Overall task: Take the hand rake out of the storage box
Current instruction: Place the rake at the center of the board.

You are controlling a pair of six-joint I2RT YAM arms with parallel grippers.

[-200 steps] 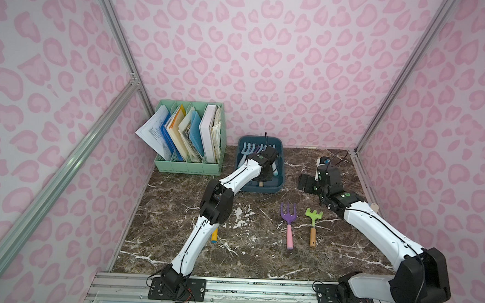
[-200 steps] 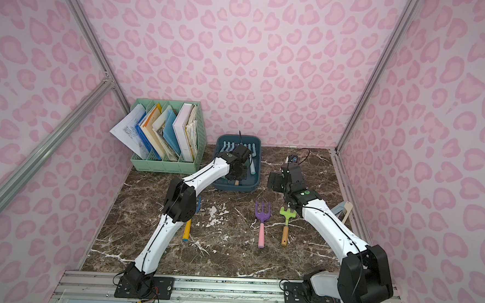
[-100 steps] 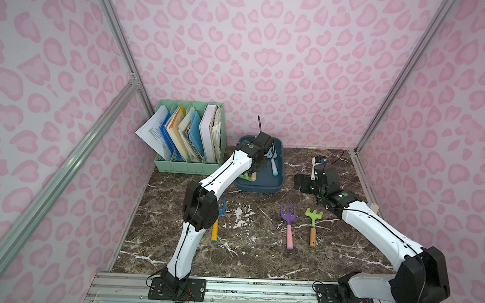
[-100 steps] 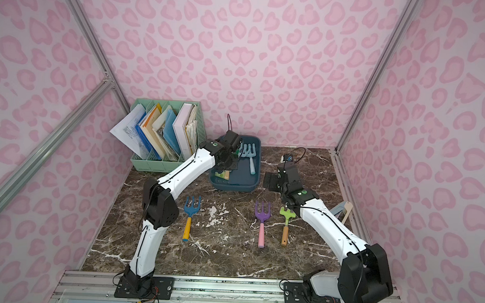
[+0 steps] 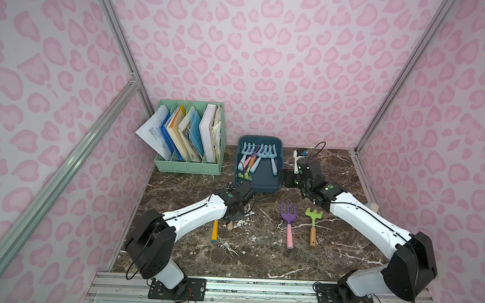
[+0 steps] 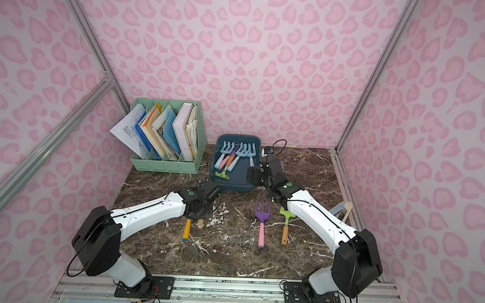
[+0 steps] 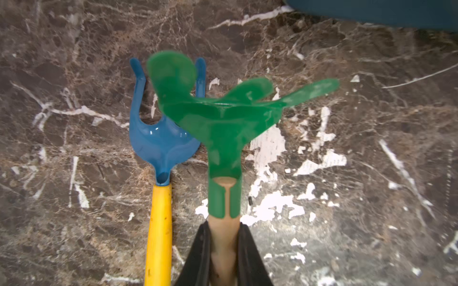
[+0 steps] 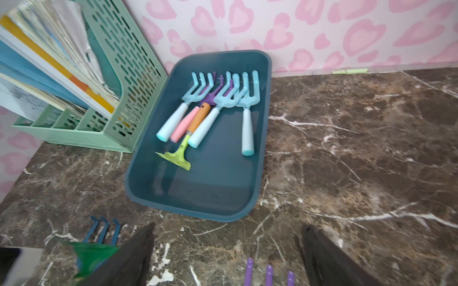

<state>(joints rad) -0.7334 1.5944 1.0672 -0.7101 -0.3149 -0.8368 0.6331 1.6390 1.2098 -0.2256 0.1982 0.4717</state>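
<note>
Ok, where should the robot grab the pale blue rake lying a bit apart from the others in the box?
I'd grab the rake by its pale handle, coming straight down from above. It lies flat in the box, and the handle has free space on both sides, while its prongs sit against the next rake.

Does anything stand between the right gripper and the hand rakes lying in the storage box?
Nothing visible does. The right gripper, jaws open, faces the storage box; only the box's low near wall lies before the hand rakes. The file rack stands beside the box, out of the path.
</note>
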